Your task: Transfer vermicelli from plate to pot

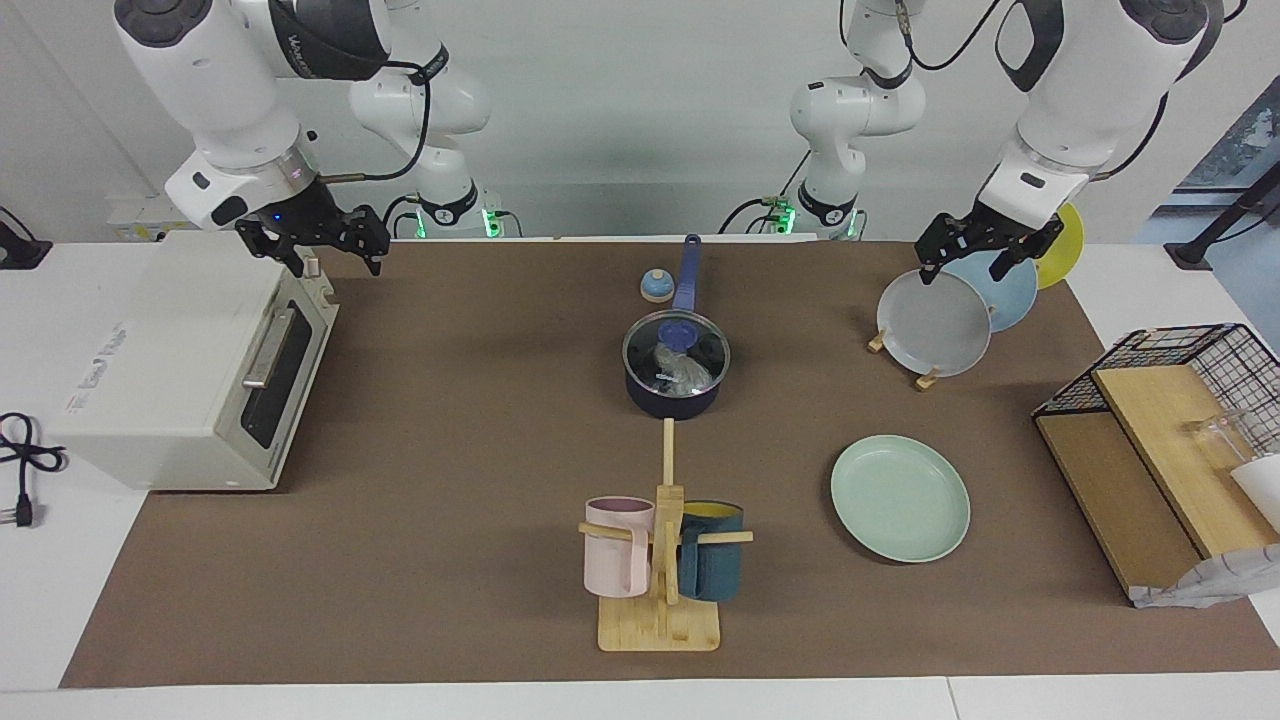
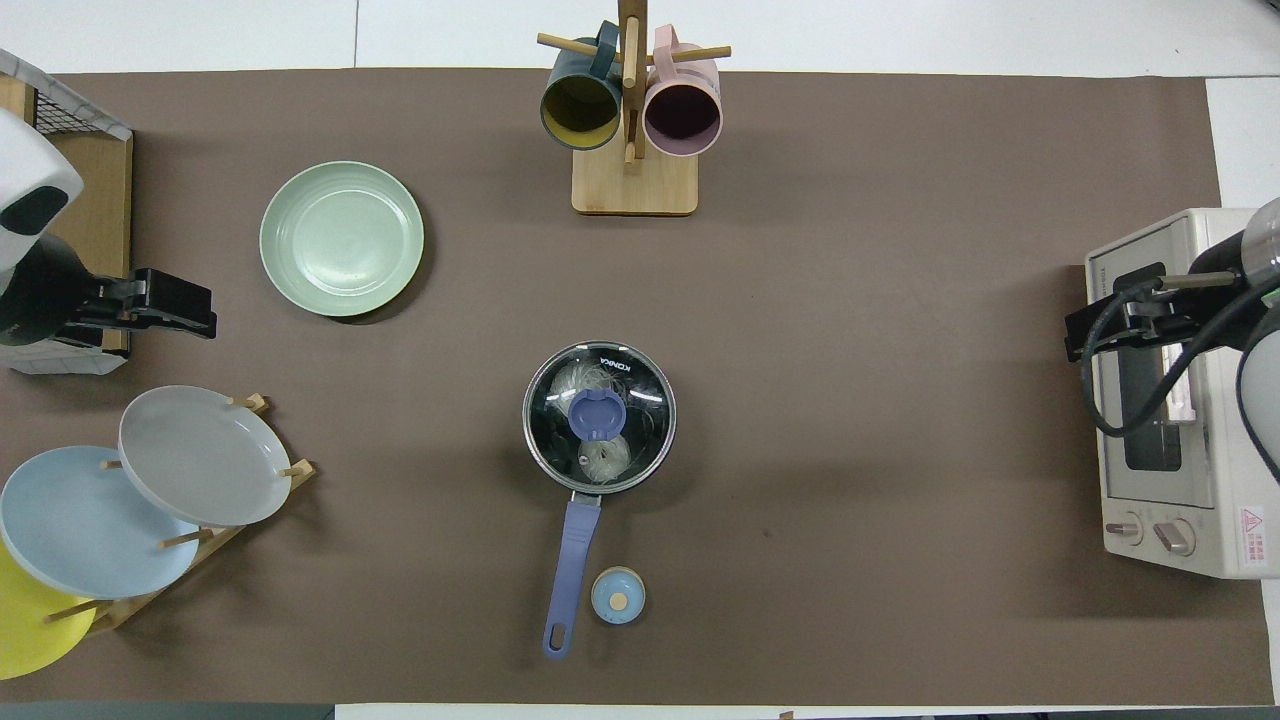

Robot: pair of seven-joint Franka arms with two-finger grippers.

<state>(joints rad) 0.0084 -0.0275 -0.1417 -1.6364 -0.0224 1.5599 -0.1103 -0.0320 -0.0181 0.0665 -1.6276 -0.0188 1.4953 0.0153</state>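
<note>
A white toaster oven (image 1: 190, 370) stands at nine o'clock, a mug rack (image 1: 662, 560) at six, a plate rack (image 1: 905, 345) at two.

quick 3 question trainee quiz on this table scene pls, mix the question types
1. True or false: the vermicelli lies inside the pot, under a glass lid.
2. What sits on the mint-green plate?
A) two noodle nests
B) nothing
C) a mug
3. Fill in: the right claw hangs over the ______; the left claw hangs over the plate rack.

Key: 1 true; 2 B; 3 toaster oven.
</note>
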